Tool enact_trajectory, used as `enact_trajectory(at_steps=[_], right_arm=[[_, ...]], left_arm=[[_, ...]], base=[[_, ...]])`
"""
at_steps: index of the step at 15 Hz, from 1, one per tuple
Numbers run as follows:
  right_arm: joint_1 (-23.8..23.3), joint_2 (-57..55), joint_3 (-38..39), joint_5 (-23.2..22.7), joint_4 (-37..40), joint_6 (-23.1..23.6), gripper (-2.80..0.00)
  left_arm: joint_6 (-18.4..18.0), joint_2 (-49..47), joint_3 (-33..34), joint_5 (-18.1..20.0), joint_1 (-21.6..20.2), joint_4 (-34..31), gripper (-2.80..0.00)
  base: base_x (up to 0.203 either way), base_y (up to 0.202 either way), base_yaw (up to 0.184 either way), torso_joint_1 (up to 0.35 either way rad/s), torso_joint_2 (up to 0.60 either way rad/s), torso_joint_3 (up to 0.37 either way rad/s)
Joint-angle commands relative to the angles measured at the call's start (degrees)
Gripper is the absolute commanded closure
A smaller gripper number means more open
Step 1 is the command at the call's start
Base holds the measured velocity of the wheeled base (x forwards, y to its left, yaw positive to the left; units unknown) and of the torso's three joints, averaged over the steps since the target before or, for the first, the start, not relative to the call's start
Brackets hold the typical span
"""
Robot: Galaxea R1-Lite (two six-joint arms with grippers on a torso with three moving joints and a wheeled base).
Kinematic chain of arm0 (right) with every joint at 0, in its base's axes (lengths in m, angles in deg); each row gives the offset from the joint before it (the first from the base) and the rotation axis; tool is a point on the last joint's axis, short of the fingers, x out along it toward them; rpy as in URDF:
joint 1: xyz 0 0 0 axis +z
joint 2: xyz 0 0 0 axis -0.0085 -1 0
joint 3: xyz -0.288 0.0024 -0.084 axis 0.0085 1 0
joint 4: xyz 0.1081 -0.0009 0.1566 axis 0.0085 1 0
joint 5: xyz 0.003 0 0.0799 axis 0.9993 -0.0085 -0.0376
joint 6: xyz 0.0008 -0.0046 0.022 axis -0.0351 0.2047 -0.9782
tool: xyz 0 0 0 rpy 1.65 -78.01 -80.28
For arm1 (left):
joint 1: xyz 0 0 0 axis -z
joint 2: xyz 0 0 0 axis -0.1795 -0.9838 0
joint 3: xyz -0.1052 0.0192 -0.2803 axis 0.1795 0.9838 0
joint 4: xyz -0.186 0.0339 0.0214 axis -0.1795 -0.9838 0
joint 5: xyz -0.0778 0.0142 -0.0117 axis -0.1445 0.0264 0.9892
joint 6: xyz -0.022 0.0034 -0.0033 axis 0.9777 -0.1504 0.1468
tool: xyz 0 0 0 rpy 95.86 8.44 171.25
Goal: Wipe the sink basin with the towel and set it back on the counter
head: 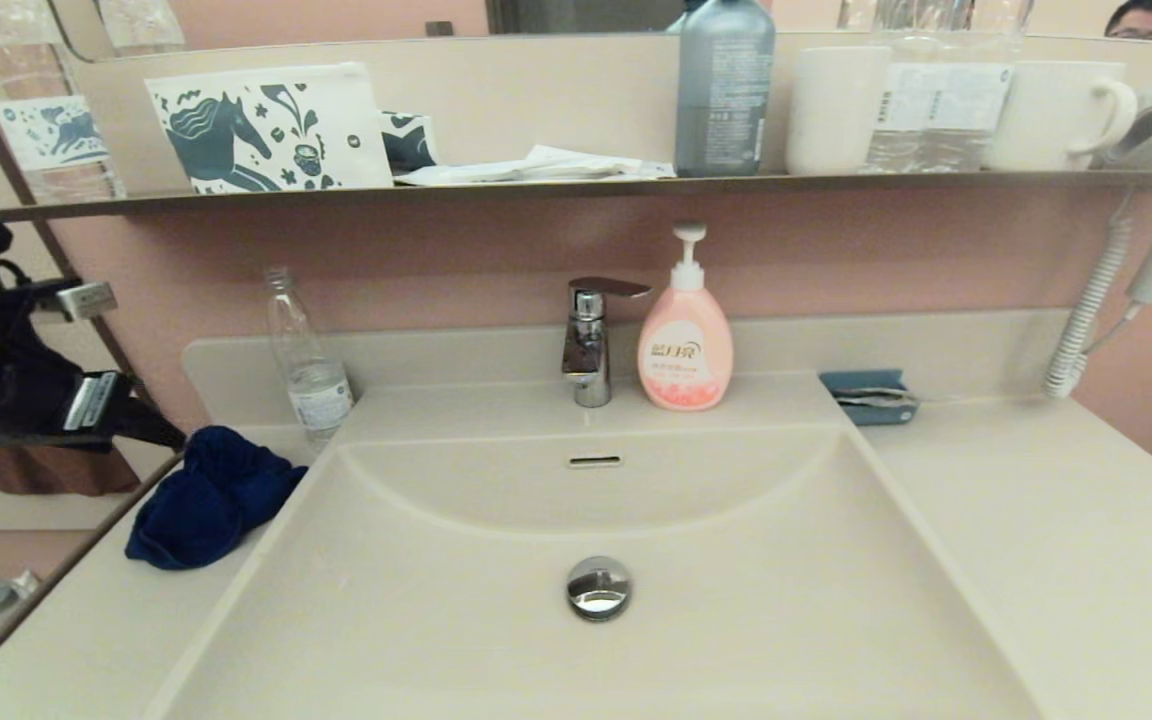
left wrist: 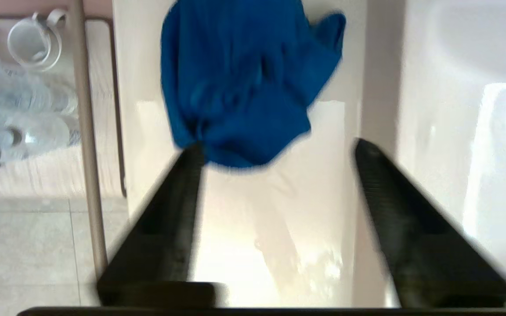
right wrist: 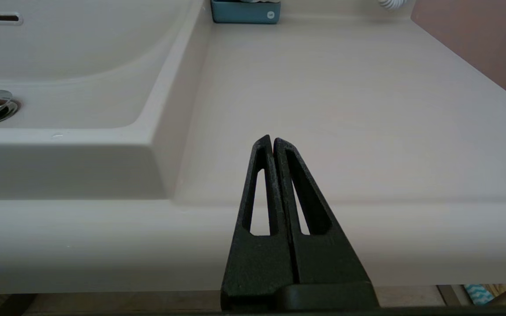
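Observation:
A crumpled dark blue towel [head: 206, 495] lies on the cream counter [head: 1036, 520], just left of the sink basin [head: 756, 620]. In the left wrist view my left gripper [left wrist: 275, 147] is open and empty over the counter [left wrist: 279, 210]. The towel [left wrist: 244, 83] lies just beyond its fingertips [left wrist: 191, 175], and one tip overlaps the towel's near edge. The basin holds a chrome drain plug [head: 598, 587] and an overflow slot [head: 594, 461]. My right gripper [right wrist: 272, 139] is shut and empty at the counter's [right wrist: 345, 109] front edge, right of the basin [right wrist: 81, 57].
Behind the basin stand a chrome faucet [head: 591, 340] and a pink soap pump bottle [head: 686, 345]. A clear water bottle [head: 308, 360] stands behind the towel. A small blue tray [head: 868, 397] sits at the back right. A coiled dryer cord [head: 1086, 320] hangs nearby. A dark shelf [head: 576, 185] runs above.

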Motion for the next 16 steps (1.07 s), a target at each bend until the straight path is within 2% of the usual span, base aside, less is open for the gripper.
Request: enact_trajectory(at_steps=[1,4,5,7,8,10,12,14,16], right_arm=[[0.0,0.0,0.0,0.0,0.0,0.0,0.00],[0.0,0.0,0.0,0.0,0.0,0.0,0.00],[0.0,0.0,0.0,0.0,0.0,0.0,0.00],[0.0,0.0,0.0,0.0,0.0,0.0,0.00],[0.0,0.0,0.0,0.0,0.0,0.0,0.00],[0.0,0.0,0.0,0.0,0.0,0.0,0.00],[0.0,0.0,0.0,0.0,0.0,0.0,0.00],[0.0,0.0,0.0,0.0,0.0,0.0,0.00],[0.0,0.0,0.0,0.0,0.0,0.0,0.00]], left_arm=[[-0.1,6.9,3.8,0.1,-0.6,-0.4,0.00],[-0.1,13.9,10.0,2.0,-1.2,-0.4,0.00],[0.0,16.6,12.5,4.5,-1.6,-0.3,0.00],[0.0,22.2,16.7,13.1,-2.9,-0.1,0.00],[0.0,24.9,18.4,16.0,-3.1,-0.1,0.00],[0.2,29.0,21.0,17.8,-0.9,0.1,0.00],[1.8,32.6,23.2,18.1,6.1,0.1,0.00],[8.8,36.7,23.7,17.4,15.0,0.2,0.00],[16.8,43.9,25.0,13.3,23.7,0.6,0.00]], base=[[0.000,0.000,0.000,0.000,0.00,0.000],[0.000,0.000,0.000,0.000,0.00,0.000],[0.000,0.000,0.000,0.000,0.00,0.000],[0.000,0.000,0.000,0.000,0.00,0.000],[0.000,0.000,0.000,0.000,0.00,0.000],[0.000,0.000,0.000,0.000,0.00,0.000],[0.000,0.000,0.000,0.000,0.00,0.000],[0.000,0.000,0.000,0.000,0.00,0.000],[0.000,0.000,0.000,0.000,0.00,0.000]])
